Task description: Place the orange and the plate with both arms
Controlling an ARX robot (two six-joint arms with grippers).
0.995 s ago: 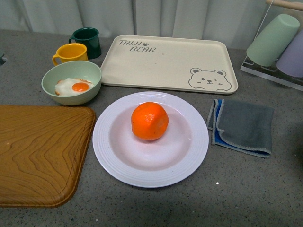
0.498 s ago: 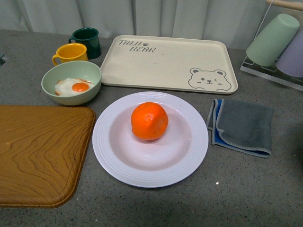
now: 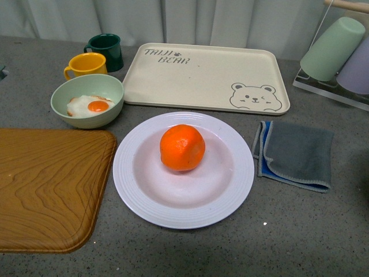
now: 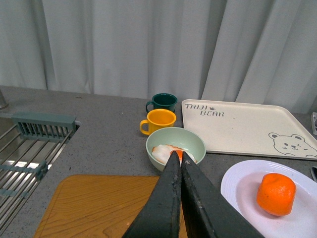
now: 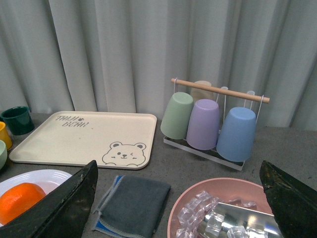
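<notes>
The orange (image 3: 182, 147) sits in the middle of the white plate (image 3: 138, 190) on the grey counter, in the front view's centre. Neither gripper shows in the front view. In the left wrist view the orange (image 4: 276, 194) lies on the plate (image 4: 242, 183), to the side of my left gripper (image 4: 177, 154), which is shut and empty, held above the wooden board (image 4: 99, 206). My right gripper (image 5: 178, 168) is open wide and empty, above a pink bowl of ice (image 5: 198, 198); the orange (image 5: 20, 202) and plate (image 5: 29, 177) show at that view's edge.
A cream bear tray (image 3: 207, 75) lies behind the plate. A green bowl with a fried egg (image 3: 87, 100), a yellow mug (image 3: 86, 63) and a dark green mug (image 3: 106, 49) stand at back left. A grey cloth (image 3: 295, 153) lies right of the plate. A cup rack (image 5: 213, 121) stands at back right. A sink (image 4: 25, 153) is far left.
</notes>
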